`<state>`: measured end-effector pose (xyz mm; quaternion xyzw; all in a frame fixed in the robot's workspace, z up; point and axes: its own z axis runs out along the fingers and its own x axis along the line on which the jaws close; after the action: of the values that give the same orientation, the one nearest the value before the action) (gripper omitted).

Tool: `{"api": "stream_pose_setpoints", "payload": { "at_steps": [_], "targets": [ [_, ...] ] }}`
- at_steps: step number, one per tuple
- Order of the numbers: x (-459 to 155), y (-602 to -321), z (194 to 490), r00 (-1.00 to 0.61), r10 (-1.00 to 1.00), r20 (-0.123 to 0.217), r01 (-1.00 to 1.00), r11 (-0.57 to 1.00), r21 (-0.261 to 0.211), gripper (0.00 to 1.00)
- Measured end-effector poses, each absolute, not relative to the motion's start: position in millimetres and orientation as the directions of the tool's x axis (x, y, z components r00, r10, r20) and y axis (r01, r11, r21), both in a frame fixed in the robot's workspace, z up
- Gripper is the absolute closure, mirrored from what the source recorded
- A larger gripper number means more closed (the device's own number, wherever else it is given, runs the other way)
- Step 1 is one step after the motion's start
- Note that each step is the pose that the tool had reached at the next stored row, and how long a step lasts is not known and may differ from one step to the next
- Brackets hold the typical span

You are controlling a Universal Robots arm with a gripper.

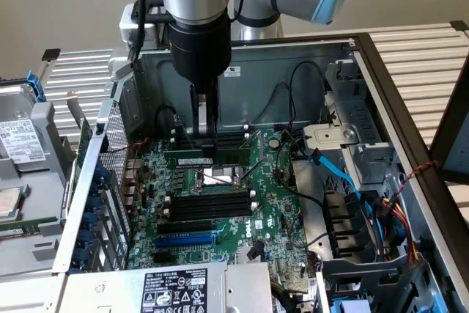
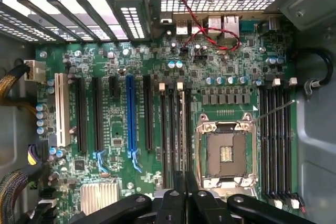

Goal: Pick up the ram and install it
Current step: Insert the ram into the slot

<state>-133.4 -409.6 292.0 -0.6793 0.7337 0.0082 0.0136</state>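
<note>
Green and long, the ram [image 1: 207, 157] runs crosswise in the exterior view, level over the motherboard [image 1: 271, 203] inside the open computer case [image 1: 293, 64]. The fingers [image 1: 208, 143] come straight down from the arm and are closed on the middle of its upper edge, so the stick reaches out about equally to either side of them. It lies over the near bank of black memory slots [image 1: 212, 137], beside the CPU socket [image 1: 218, 175]. Whether its lower edge is seated in a slot or just above one, I cannot tell.

The wrist view looks straight down on the board and gives what the side view lacks. There the fingers [image 2: 170, 203] line up with the slot closest to the CPU socket [image 2: 227, 148], and the blue expansion slot [image 2: 129, 116] stands close by on the other side of that bank. A second bank of slots [image 2: 278, 140] lies beyond the socket. Seen edge-on here, the ram is no more than a thin pale strip running up from the fingertips, its far end well inside the frame. In the exterior view the arm hides part of the case's back wall.
</note>
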Motion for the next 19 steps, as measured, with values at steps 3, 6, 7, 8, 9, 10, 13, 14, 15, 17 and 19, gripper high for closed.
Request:
{"api": "stream_pose_setpoints", "payload": {
  "at_steps": [3, 6, 7, 8, 9, 10, 13, 14, 15, 17, 19],
  "targets": [
    [-134.0, -410.1, 286.6, -0.077, -0.997, -0.031, -0.997, 0.077, -0.005, 0.88],
    [-134.1, -411.3, 281.1, -0.077, -0.997, -0.031, -0.997, 0.077, -0.003, 0.88],
    [-134.1, -411.8, 279.3, -0.077, -0.997, -0.031, -0.997, 0.077, -0.003, 0.88],
    [-134.1, -412.2, 277.5, -0.077, -0.997, -0.031, -0.997, 0.077, -0.002, 0.88],
    [-134.1, -412.6, 275.7, -0.077, -0.997, -0.031, -0.997, 0.077, -0.001, 0.88],
    [-134.1, -413.0, 273.9, -0.077, -0.997, -0.031, -0.997, 0.077, 0.000, 0.88],
    [-134.1, -414.5, 268.4, -0.077, -0.997, -0.030, -0.997, 0.077, 0.003, 0.88],
    [-134.1, -415.0, 266.5, -0.077, -0.997, -0.030, -0.997, 0.077, 0.004, 0.88],
    [-134.1, -415.5, 264.7, -0.077, -0.997, -0.030, -0.997, 0.077, 0.005, 0.88],
    [-134.1, -416.4, 261.2, -0.077, -0.997, -0.030, -0.997, 0.077, 0.007, 0.88],
    [-134.1, -417.2, 257.8, -0.077, -0.997, -0.030, -0.997, 0.077, 0.010, 0.88]
  ]
}}
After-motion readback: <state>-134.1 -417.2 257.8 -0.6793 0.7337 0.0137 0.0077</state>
